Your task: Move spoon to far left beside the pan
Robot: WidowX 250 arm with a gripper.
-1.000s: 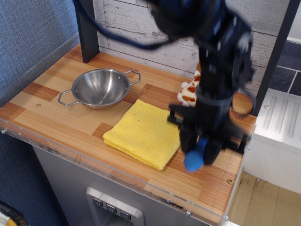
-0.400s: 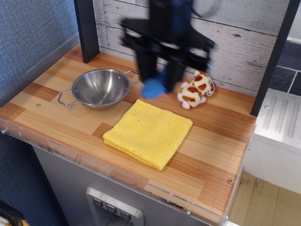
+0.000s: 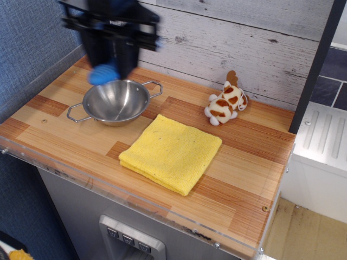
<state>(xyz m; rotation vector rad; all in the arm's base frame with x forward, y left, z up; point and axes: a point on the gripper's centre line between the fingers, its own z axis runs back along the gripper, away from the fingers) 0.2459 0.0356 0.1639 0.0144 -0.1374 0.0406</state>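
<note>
The steel pan (image 3: 116, 101) with two wire loop handles sits at the left of the wooden counter. My gripper (image 3: 110, 59) hangs above the pan's far-left rim, blurred by motion. It is shut on the spoon; only the blue handle end (image 3: 104, 75) shows below the fingers. The spoon's metal bowl is hidden inside the gripper.
A folded yellow cloth (image 3: 171, 151) lies in the middle of the counter. A small orange-and-white plush toy (image 3: 225, 105) sits near the back wall. A dark post (image 3: 96, 57) stands behind the gripper at the back left. The blue wall (image 3: 32, 49) borders the left side.
My gripper has carried the spoon from the front right of the counter, across the back of the cloth, to above the pan's far-left rim.
</note>
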